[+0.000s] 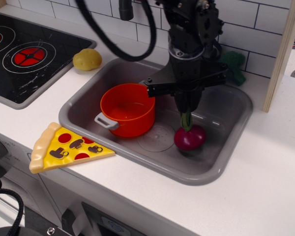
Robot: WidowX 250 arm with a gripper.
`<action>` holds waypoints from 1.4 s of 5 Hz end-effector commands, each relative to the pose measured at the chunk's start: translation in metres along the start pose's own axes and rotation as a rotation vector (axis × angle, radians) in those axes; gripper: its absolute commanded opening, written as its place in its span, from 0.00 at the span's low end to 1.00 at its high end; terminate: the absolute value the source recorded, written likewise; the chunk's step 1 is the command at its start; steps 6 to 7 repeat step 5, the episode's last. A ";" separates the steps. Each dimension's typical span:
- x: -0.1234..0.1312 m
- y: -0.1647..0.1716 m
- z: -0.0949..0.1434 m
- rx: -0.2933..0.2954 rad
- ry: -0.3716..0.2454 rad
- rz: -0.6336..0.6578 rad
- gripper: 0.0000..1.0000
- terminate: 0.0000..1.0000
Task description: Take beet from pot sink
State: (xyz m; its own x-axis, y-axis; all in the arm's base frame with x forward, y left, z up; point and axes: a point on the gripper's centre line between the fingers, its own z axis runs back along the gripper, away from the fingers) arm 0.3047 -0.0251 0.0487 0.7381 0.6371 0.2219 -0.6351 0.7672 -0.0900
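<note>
The gripper (186, 117) is clamped on the green stem of the beet (190, 137), which sits low over the floor of the sink (221, 167), right of the drain mark; whether it touches the floor is unclear. The pot (128, 109) stands inside the sink's left part. A potato (87, 59) lies beyond the sink's left rim, a pizza slice (67, 147) at its front-left corner
</note>
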 end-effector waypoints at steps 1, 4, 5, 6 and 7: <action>0.009 -0.005 0.021 -0.035 -0.034 -0.006 1.00 0.00; 0.017 0.000 0.046 -0.071 -0.068 -0.005 1.00 0.00; 0.017 0.000 0.046 -0.071 -0.068 -0.005 1.00 1.00; 0.017 0.000 0.046 -0.071 -0.068 -0.005 1.00 1.00; 0.017 0.000 0.046 -0.071 -0.068 -0.005 1.00 1.00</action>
